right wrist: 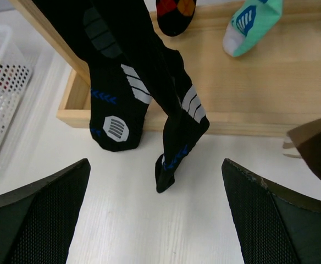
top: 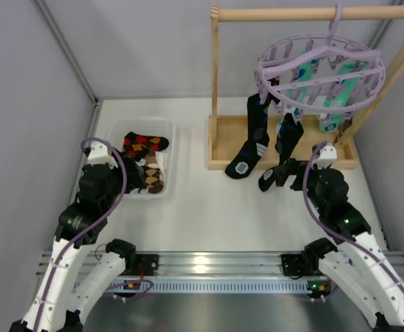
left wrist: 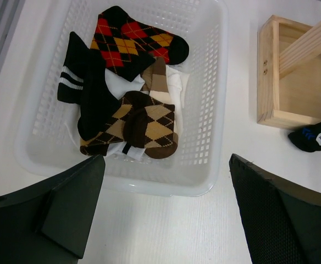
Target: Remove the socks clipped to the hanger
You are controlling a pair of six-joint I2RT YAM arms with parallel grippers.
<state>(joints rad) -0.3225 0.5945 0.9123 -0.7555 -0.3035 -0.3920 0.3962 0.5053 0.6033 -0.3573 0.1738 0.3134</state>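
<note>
The lilac round hanger (top: 319, 69) hangs by its hook from the wooden rail. Two long black socks (top: 254, 138) (top: 285, 145) dangle from its front pegs, their toes hanging above the table. Turquoise socks (top: 340, 90) are clipped further back. In the right wrist view the black socks (right wrist: 114, 118) (right wrist: 180, 132) hang just ahead, with a turquoise toe (right wrist: 248, 25) and an orange-diamond toe (right wrist: 174, 11) above the wooden base. My right gripper (right wrist: 155, 165) is open, well above the table, with the nearer black sock's toe just ahead of its fingers and untouched. My left gripper (left wrist: 166, 165) is open at the basket's near rim.
A white mesh basket (left wrist: 218, 110) at the left holds a red-orange argyle sock (left wrist: 130, 38), a brown argyle sock (left wrist: 149, 124) and a black striped one (left wrist: 75, 71). The wooden frame's base tray (top: 219, 145) and top rail (top: 285, 12) stand at the back right. Grey walls close in both sides.
</note>
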